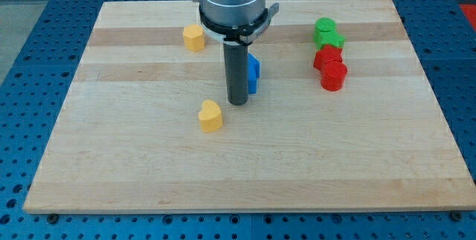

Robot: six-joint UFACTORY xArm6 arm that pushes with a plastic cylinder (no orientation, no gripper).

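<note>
The yellow heart-shaped block (210, 115) lay nearest the worktop's (245, 173) bottom edge, left of centre. My tip (237, 102) stood just up and right of it, near but apart; it carried no hand. The blue block (253, 73) sat against the rod's right side. Toward the right edge lay two red blocks (329, 66), touching, with two green blocks (326, 33) beyond. The yellow hexagonal block (194, 38) sat near the top edge.

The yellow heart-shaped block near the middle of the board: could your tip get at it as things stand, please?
Probably yes. My tip stands just to the upper right of the yellow heart-shaped block, with bare board between them; the blue block sits behind the rod.
</note>
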